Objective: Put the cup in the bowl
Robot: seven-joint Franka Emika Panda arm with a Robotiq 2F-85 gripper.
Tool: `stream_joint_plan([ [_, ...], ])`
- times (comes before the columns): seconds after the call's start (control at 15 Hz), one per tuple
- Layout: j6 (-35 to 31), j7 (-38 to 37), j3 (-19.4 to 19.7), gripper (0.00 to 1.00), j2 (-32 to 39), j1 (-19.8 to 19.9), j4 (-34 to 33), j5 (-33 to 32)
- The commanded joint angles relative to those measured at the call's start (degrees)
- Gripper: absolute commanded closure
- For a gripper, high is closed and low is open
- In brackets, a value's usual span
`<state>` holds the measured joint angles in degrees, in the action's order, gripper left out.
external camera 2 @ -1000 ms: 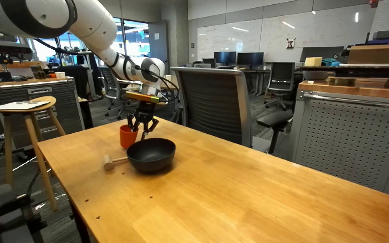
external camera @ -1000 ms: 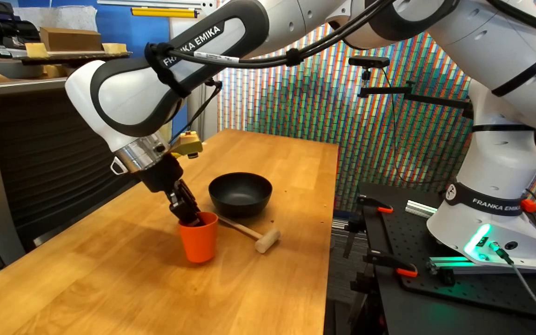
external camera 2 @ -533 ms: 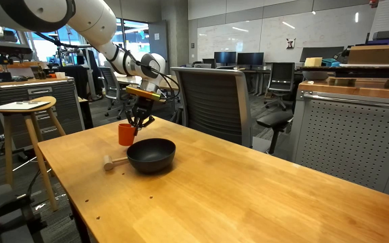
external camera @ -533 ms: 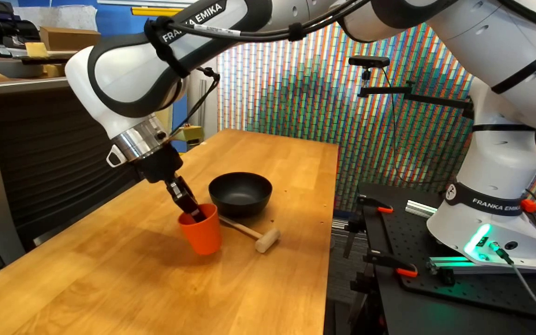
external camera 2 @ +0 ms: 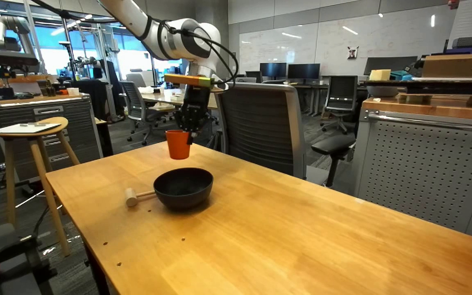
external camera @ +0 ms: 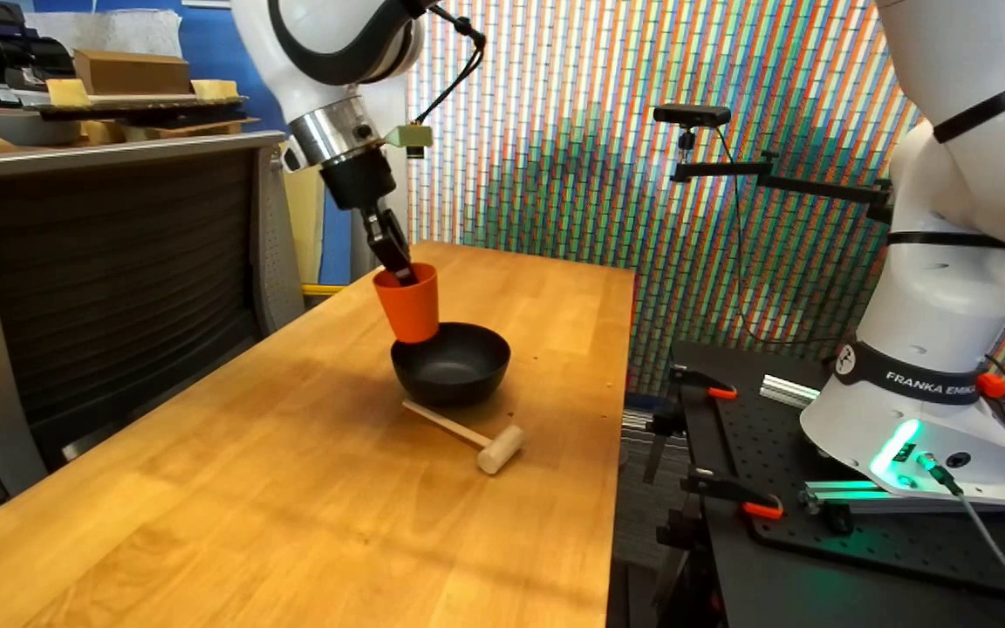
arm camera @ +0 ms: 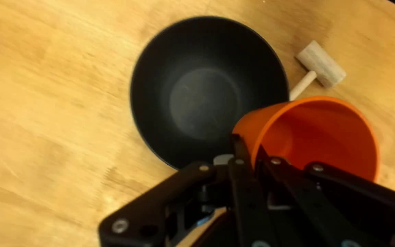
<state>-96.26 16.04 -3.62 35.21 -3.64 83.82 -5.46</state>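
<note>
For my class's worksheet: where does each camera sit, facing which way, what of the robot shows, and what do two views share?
In an exterior view: higher than the table, facing along it toward the patterned backdrop; arm, base and gripper show.
In an exterior view: higher than the table, facing across it toward a chair and whiteboard; arm and gripper show, not base.
Wrist view: on the arm, looking down at the bowl and into the cup; only the gripper shows.
Both exterior views share cup, bowl and mallet.
</note>
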Motion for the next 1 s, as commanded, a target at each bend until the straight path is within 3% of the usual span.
stream_joint_plan([
  [0.0, -7.2, -5.6, 3.0, 0.96, -8.3, 3.6, 12.6, 0.1],
  [0.27, -8.8, -6.1, 3.9, 0.95, -7.6, 6.0, 16.2, 1.4],
  [0.8, -15.1, -3.0, 1.0, 0.95, -6.1, 6.6, 20.7, 7.3],
  [0.87, -16.4, -3.2, 0.8, 0.92, -6.1, 6.5, 20.9, 7.3],
  [0.93, -17.3, -3.1, 0.6, 0.68, -5.9, 6.4, 21.0, 7.4],
])
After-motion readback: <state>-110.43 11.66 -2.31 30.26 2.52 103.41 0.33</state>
